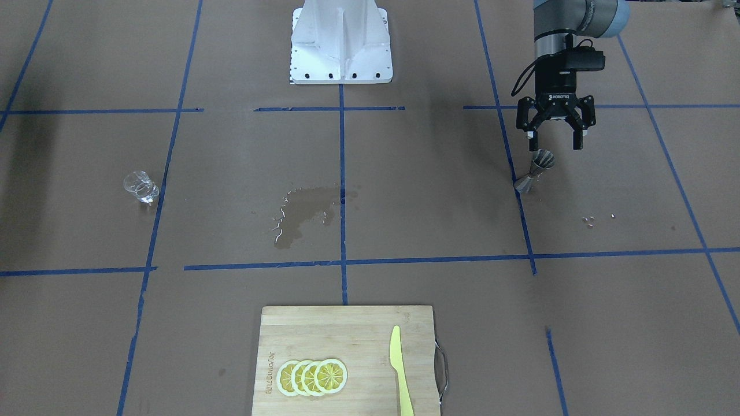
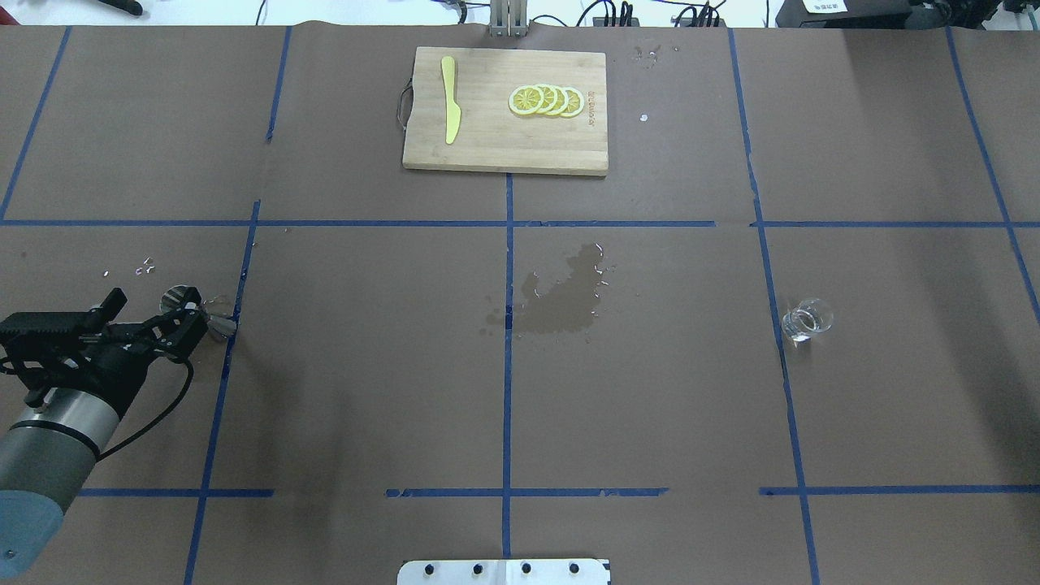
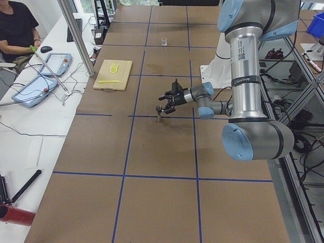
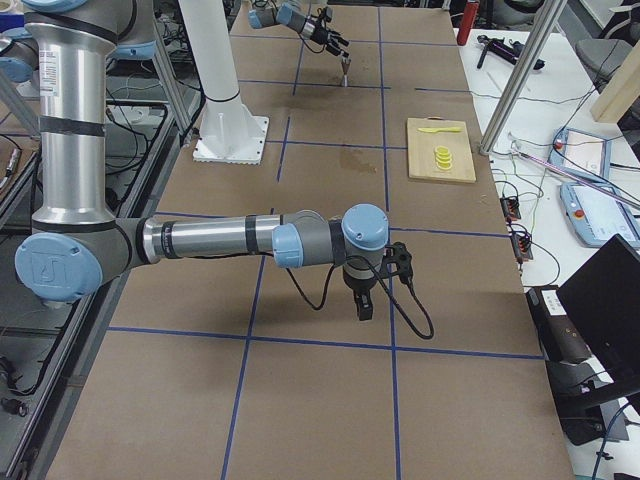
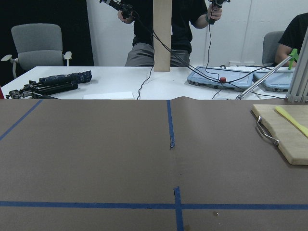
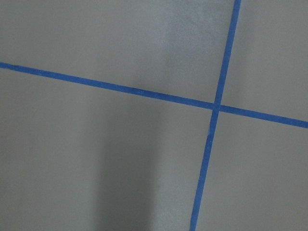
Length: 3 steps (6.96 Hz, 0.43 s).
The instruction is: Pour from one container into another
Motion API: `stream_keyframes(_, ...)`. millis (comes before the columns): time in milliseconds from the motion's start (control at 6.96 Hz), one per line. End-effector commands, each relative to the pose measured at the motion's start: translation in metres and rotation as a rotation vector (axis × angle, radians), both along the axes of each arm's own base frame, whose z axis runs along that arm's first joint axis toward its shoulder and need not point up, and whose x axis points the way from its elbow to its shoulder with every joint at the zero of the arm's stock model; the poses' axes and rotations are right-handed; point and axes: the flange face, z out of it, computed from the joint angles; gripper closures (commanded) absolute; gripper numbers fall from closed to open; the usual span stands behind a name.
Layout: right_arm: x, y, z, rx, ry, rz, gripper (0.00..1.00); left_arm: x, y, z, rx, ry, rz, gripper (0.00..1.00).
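Left pincer (image 1: 556,141): released, gaping, just above jigger (image 1: 535,171).
Step, likely: lower straight, straddle the narrow waist, clench gently, keep upright.
Glass cup (image 1: 140,186): far off sideways, untouched.

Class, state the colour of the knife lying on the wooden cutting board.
The knife is pale yellow-green, clearest in the exterior front-facing view.

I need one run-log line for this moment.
left gripper: jaws open, near grey metal hourglass jigger | clear glass cup: not held | right gripper: jaw state unclear, empty
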Motion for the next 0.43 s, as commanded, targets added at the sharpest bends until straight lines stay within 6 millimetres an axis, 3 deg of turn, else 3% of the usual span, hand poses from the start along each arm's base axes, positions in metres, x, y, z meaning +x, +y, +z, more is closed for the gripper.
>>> stream_keyframes(0,0.0,0.0,0.001,-0.002,0.0,0.0,0.0,0.014,0.009,0.017,0.006,-0.03,0.008,0.0)
stream_keyframes(287,0.0,0.003,0.003,-0.007,-0.006,-0.001,0.0,0.03,0.009,0.031,0.002,-0.053,0.013,0.0)
